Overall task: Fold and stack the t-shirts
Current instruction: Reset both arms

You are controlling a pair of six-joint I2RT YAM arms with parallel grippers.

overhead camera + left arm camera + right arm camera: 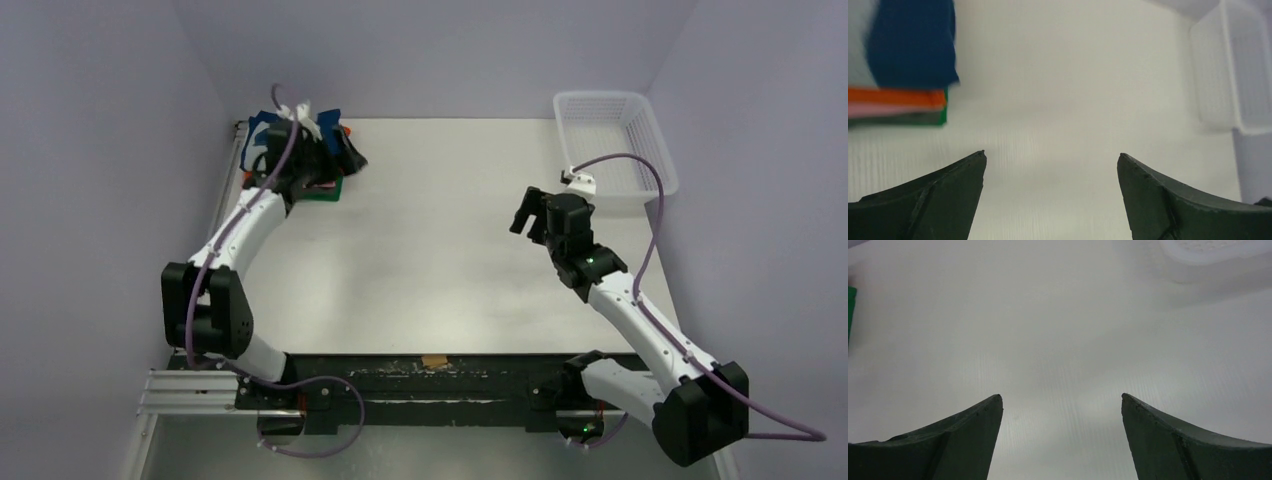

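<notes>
Cloth in the far-left corner is mostly covered in the top view by the left arm (245, 215) and its wrist. Only bits of navy, a green edge and a speck of orange peek out. Dark shapes beside the wrist could be fabric or finger; I cannot tell which.

The left wrist view is clearer. The navy shirt (913, 45) lies on top of the orange (895, 97), pink (878, 110) and green (923, 119) shirts. All four are cut off by the left edge and slightly blurred, so their full outline is not seen. The basket (600, 95) sits in the far-right corner. It is soft and cropped in both wrist views.

The left gripper (1051, 155) is spread wide. Only bare table (1073, 75) shows between its fingers, and the tips are apart from the pile. It holds nothing.

The right gripper (1060, 396) hangs over the right half of the table near the basket, also spread and holding nothing. A green sliver shows at the left edge of its own view.
</notes>
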